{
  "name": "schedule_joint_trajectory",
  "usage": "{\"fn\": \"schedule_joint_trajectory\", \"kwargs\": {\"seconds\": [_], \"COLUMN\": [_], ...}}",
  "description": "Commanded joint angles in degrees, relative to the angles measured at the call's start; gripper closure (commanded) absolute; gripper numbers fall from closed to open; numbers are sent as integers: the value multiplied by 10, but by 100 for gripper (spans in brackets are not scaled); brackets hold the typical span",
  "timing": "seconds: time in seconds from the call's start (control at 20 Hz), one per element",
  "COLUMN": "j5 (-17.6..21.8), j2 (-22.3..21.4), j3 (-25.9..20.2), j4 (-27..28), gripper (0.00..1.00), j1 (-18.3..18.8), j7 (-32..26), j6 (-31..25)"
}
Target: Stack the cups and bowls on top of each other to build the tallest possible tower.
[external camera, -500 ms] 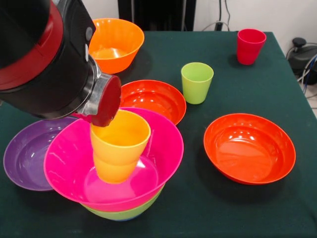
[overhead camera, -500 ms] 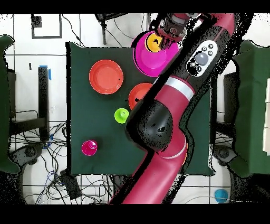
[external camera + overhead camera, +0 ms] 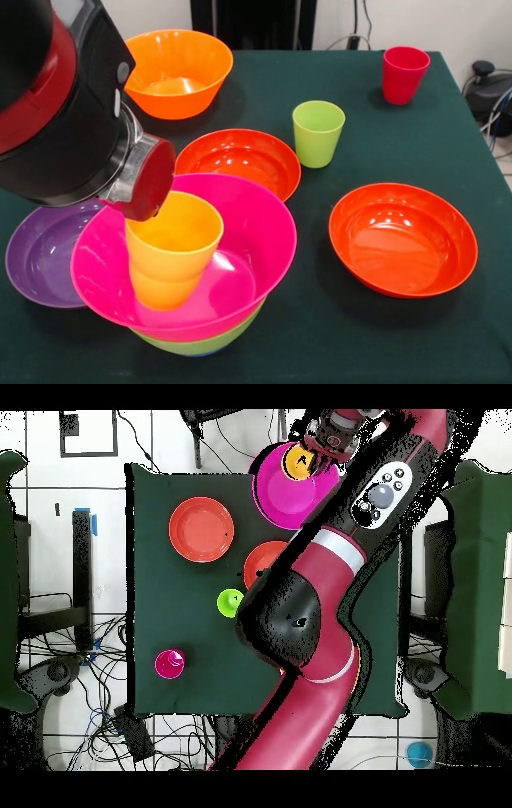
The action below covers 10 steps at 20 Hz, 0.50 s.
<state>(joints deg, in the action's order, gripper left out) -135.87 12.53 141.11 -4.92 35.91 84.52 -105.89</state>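
Note:
My gripper [image 3: 154, 198] is shut on the rim of the yellow-orange cup [image 3: 170, 252] and holds it tilted over the left part of the magenta bowl [image 3: 256, 232]. The magenta bowl is nested in the lime-green bowl [image 3: 200, 344]; these two and the blue bowl under them form the tower. One red finger pad [image 3: 148, 180] shows outside the cup; the other finger is hidden. In the overhead view the cup [image 3: 298, 461] sits in the magenta bowl [image 3: 272, 496] under the gripper [image 3: 320, 444]. The lime green cup [image 3: 318, 132] and the red cup [image 3: 404, 74] stand apart. The small blue bowl is almost hidden.
The purple bowl [image 3: 40, 248] lies left of the tower, touching it. One red-orange bowl [image 3: 240, 160] lies just behind the tower, another [image 3: 402, 238] to its right. The deep orange bowl [image 3: 178, 72] stands at the back. My arm [image 3: 56, 104] covers the left side.
My gripper has moved left with the yellow-orange cup, from the magenta bowl's middle toward its left rim. The other bowls and cups have not moved.

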Motion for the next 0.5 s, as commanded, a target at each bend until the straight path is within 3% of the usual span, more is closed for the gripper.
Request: {"fn": "schedule_joint_trajectory", "kwargs": {"seconds": [0.05,0.5], "j5": [-25,-43], "j2": [3,11], "j3": [93,90], "j4": [22,26], "gripper": [100,100], "j1": [11,12], "j7": [-79,-75], "j6": [30,14]}}
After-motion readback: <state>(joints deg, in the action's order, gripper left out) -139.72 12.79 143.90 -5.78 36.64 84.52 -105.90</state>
